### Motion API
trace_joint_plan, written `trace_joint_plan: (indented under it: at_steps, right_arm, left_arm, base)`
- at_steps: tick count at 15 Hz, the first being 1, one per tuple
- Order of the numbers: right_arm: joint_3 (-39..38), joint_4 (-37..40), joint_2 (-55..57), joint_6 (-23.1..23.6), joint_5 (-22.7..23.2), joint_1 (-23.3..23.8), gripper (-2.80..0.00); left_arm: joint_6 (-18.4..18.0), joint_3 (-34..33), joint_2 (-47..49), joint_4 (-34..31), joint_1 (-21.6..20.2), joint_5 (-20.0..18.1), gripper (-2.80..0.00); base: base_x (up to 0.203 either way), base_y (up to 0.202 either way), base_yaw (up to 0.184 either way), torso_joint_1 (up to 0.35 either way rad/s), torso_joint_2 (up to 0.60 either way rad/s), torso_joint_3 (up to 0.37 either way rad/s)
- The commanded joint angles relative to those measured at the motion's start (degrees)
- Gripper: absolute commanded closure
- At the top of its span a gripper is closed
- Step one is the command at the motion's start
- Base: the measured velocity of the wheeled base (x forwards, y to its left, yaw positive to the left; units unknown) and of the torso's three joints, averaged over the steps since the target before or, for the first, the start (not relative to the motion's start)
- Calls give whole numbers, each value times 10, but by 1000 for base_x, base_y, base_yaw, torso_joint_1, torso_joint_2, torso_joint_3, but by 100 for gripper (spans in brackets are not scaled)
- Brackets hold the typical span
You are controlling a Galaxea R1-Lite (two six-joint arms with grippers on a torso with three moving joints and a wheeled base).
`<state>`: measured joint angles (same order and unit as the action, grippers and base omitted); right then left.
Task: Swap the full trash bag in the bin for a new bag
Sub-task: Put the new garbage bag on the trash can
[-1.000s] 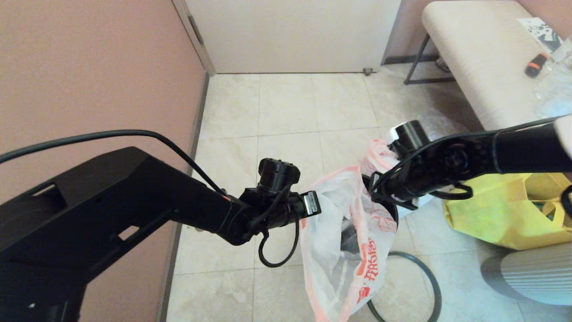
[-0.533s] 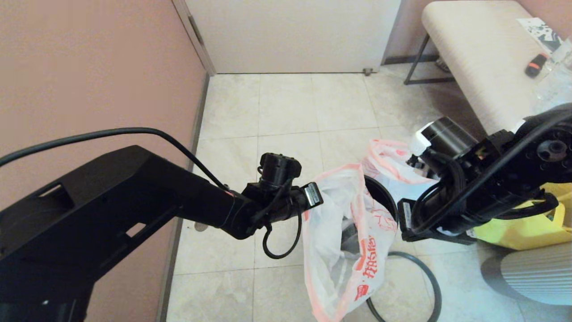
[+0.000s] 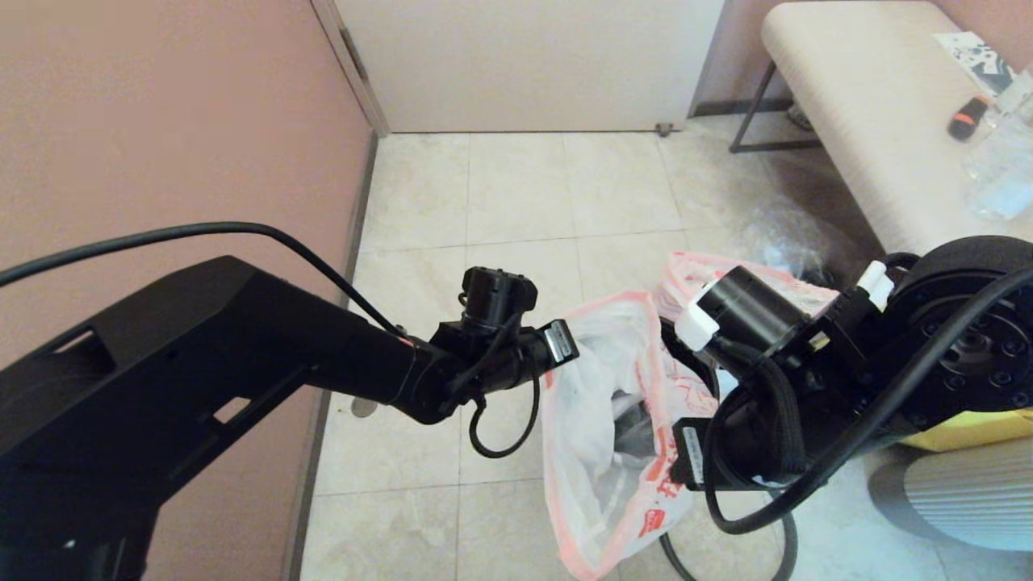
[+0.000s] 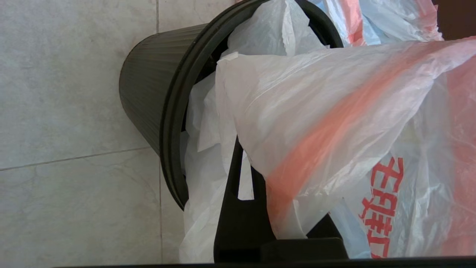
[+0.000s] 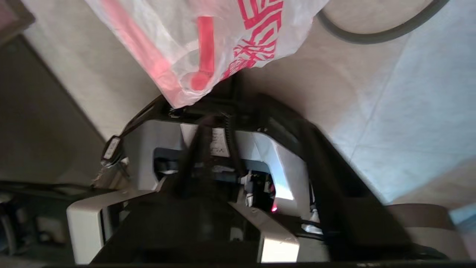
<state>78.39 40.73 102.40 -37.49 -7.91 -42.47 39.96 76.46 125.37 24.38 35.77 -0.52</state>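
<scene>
While the left arm reached in from nine o'clock, the left gripper point(image 3: 565, 355) sat at the near rim of the new bag point(image 3: 613, 452), and in the left wrist view its fingers point(image 4: 241, 208) were clamped on a bunched fold of that thin white plastic with its orange-pink band and red print. That bag hung open and limp, part of it tucked down into the bin point(image 4: 148, 93) and part draped outside toward six o'clock! The bin, black and ribbed, stood upright on the tiled floor point(image 3: 516, 194) at the centre of the head view, mostly hidden behind the plastic. The right gripper point(image 3: 686, 460) had its wrist turned at four o'clock of the bin, right against the bag's printed side; whether its fingers were apart or together, I couldn't tell, since the right wrist view showed only the bag's corner above the robot's own base. The dark-grey hoop point(image 3: 787, 537) lay flat on the floor at five o'clock. Behind the bin, at one o'clock, the full trash bag point(image 3: 726, 270) rested on the floor. A yellow tote point(image 3: 968, 432) peeked out at three o'clock.
</scene>
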Motion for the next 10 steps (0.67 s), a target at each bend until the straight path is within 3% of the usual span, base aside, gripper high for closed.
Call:
trace_joint_plan:
  at_steps: [1,6,10]
  right_arm:
    - [-2,1,-1,-2,-3,-11,-280]
    - [1,-2,18,0,-22,-33,-280]
    - [2,-84,79,21,-75,-32,-280]
  left_arm:
    - [2,0,1,2,0,0,0]
    - [3,-2,1,2,0,0,0]
    - [3,-12,-5,5,-5,-2,0]
  base:
    - [0,0,0,0,0,0]
    - [0,0,0,0,0,0]
    - [0,0,0,0,0,0]
